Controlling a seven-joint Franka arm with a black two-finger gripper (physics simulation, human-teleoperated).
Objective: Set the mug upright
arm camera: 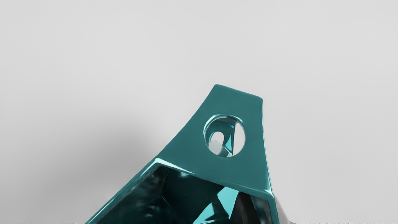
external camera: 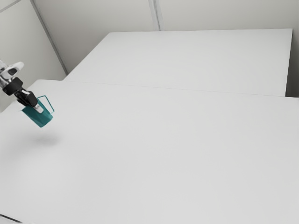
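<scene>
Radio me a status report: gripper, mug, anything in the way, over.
Gripper shut on mug. Mug airborne, tilted, not yet upright. Only white table seen beneath, its surface showing the mug's shadow.

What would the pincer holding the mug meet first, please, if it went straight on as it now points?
Probably the white table, with the mug touching down first, though depth is unclear.

Plain room — pale walls (external camera: 224,14), white table (external camera: 163,154)
</scene>
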